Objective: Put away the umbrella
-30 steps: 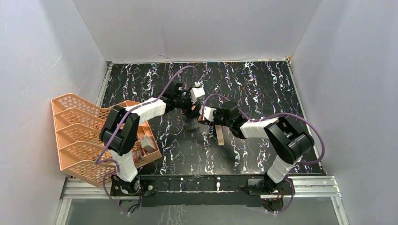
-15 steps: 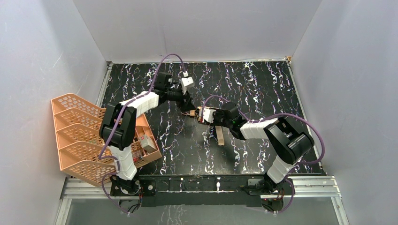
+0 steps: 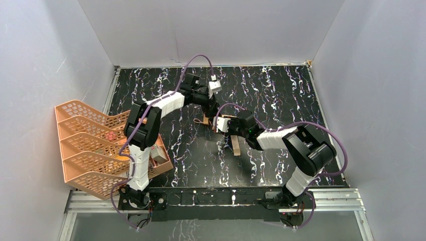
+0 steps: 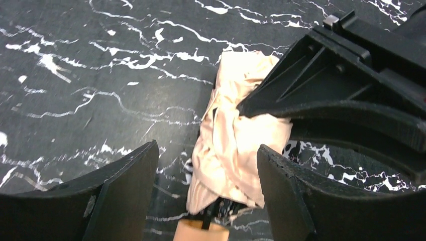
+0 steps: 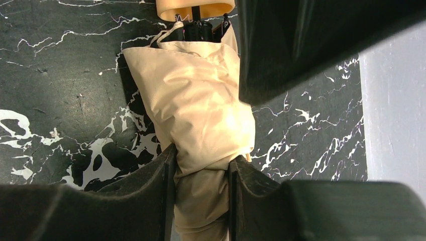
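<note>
Marbled black table (image 3: 286,95), grey walls (image 3: 211,30), umbrella (image 5: 196,90)

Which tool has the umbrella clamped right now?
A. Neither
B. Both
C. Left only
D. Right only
D: in the right wrist view the right tool pinches the tan fabric of the umbrella, while the left tool stands open, not closed on it.
</note>
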Robot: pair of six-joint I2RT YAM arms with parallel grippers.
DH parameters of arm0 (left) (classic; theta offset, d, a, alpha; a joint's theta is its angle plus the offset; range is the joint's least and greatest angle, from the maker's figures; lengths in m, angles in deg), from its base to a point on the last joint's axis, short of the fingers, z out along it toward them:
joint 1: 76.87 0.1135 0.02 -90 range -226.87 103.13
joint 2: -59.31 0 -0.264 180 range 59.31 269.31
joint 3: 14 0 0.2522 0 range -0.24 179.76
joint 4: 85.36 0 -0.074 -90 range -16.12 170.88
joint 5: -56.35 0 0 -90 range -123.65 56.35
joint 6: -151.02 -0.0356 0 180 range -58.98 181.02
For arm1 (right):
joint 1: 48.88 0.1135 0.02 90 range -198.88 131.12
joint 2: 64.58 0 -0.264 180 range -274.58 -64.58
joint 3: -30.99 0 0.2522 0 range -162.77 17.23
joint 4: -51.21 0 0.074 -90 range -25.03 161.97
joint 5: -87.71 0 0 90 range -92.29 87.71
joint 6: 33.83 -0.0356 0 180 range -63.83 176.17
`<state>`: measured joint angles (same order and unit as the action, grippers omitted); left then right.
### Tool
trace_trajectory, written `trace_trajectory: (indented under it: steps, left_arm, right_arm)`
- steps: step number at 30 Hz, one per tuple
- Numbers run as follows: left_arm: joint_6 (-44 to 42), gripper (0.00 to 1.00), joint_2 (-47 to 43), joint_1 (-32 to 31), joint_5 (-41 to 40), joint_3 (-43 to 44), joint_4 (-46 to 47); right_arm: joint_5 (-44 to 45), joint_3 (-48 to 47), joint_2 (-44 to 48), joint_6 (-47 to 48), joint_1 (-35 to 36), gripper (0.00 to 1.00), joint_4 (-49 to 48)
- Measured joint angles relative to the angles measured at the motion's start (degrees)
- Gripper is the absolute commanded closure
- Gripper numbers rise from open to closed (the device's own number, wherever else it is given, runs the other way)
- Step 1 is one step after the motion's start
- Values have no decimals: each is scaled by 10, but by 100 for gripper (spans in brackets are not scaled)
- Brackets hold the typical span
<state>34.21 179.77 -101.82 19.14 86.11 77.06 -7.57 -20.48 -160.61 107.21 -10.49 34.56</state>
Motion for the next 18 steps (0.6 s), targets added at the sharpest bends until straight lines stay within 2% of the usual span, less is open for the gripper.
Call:
trace_trajectory:
  steps: [7, 13, 18]
  left_arm:
    - [-35, 29, 50, -26, 18, 76, -90]
    - [-75, 28, 55, -28, 18, 92, -166]
    - [-100, 28, 62, -30, 1, 92, -193]
  right_arm:
    - [6, 0, 0, 2, 4, 62, 1]
    - [9, 0, 0, 4, 6, 61, 2]
    - [12, 0, 0, 4, 7, 61, 2]
